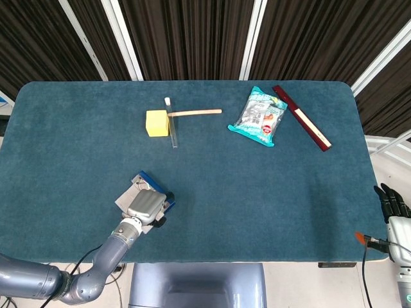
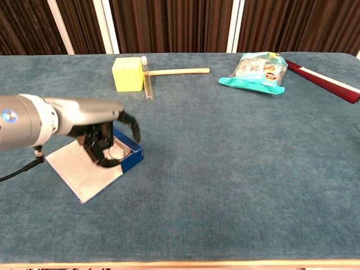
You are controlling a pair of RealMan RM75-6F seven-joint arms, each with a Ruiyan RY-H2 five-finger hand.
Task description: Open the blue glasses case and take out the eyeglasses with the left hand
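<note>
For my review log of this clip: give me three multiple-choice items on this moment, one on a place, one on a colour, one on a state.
1. Where is the left hand?
A. over the case
B. beside the snack bag
C. off the table

2. What colour is the cube?
A. red
B. yellow
C. green

3. How is the case?
A. shut
B. open, lid flat on the table
C. lifted in the air

Key: 1 A, the fingers hang over the case's blue tray. 2 B, it shows plain yellow in both views. 3 B, the pale lid lies spread flat with lenses showing in the tray.
</note>
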